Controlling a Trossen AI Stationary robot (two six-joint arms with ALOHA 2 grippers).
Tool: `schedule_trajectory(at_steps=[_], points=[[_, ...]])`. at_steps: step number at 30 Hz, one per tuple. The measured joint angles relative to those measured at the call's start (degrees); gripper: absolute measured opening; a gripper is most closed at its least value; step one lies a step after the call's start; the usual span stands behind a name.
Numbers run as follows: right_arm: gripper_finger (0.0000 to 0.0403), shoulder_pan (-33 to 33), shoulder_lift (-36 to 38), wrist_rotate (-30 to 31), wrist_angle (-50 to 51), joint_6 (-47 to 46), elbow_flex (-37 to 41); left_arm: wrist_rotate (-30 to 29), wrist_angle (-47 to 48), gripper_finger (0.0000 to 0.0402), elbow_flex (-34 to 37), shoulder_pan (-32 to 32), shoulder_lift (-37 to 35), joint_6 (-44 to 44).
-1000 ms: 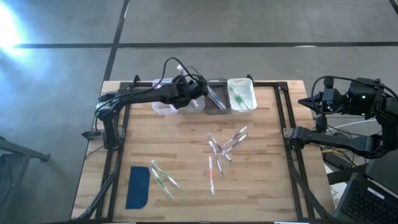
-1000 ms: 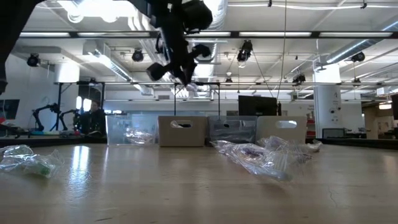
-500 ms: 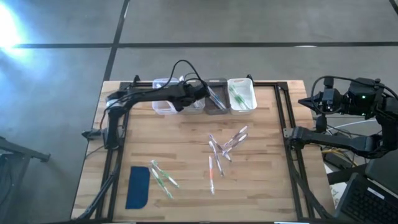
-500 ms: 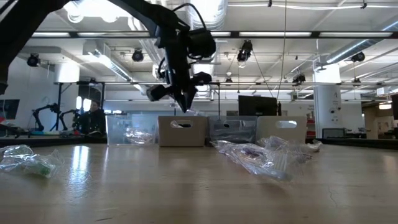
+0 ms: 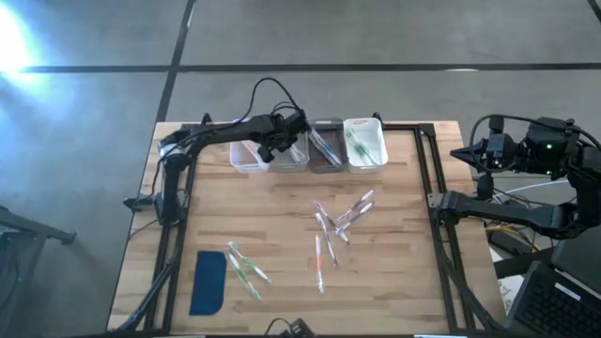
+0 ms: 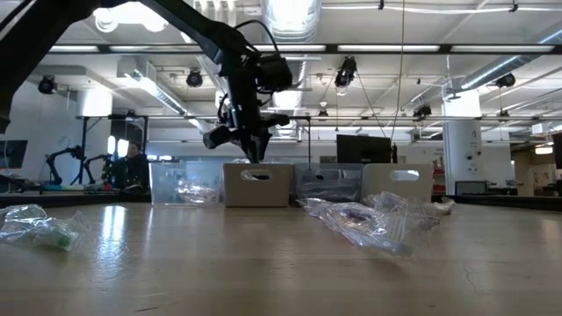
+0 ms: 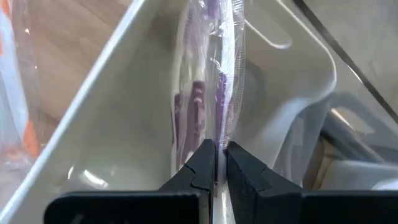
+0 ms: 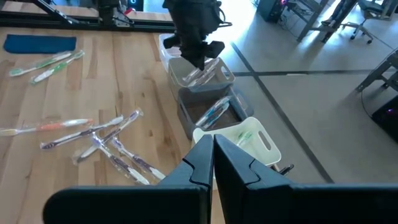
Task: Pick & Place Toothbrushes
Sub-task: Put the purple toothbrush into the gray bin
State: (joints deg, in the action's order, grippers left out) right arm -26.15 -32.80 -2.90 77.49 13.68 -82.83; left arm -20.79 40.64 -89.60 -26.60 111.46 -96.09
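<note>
From above, the left gripper [image 5: 273, 150] hangs over the second bin [image 5: 293, 156] in the row at the table's far edge; loose toothbrushes [image 5: 338, 221] lie mid-table, more beside the blue pad [image 5: 208, 282]. The right gripper is at the table's right edge. At table height, the left gripper's tip [image 6: 253, 151] points down just above that bin [image 6: 256, 184]. Its wrist camera shows its fingers [image 7: 239, 177] nearly together, pinching what seems a wrapped purple toothbrush [image 7: 199, 106] inside the bin. The right wrist camera shows the right gripper [image 8: 212, 152] clenched, empty.
</note>
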Motion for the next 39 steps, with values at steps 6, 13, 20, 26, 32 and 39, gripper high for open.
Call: schedule_trajectory(at_steps=[6, 13, 20, 26, 32, 39], points=[[0.0008, -0.02, 0.00, -0.02, 0.00, -0.14, 0.00, 1.90, 0.47, 0.0026, 1.21, -1.19, 0.00, 0.55], [0.0008, -0.02, 0.00, 0.00, -0.01, -0.02, 0.00, 1.96, -0.26, 0.0026, 3.73, -1.22, 0.00, 0.43], [0.0008, -0.02, 0.00, -0.02, -0.02, -0.14, 0.00, 2.10, -2.30, 0.0025, 6.58, -1.22, 0.00, 0.41], [0.0008, -0.02, 0.00, 0.00, 0.00, -0.09, 0.00, 1.39, -4.59, 0.0025, 7.48, -1.39, -0.04, 1.59], [0.0008, -0.02, 0.00, -0.02, 0.00, -0.05, 0.00, 1.36, -10.45, 0.0050, 7.53, -1.48, -0.04, 9.30], [0.0008, -0.01, 0.00, -0.02, 0.00, -0.12, 0.00, 2.22, -10.91, 0.0115, 7.52, -1.54, -0.04, 9.19]])
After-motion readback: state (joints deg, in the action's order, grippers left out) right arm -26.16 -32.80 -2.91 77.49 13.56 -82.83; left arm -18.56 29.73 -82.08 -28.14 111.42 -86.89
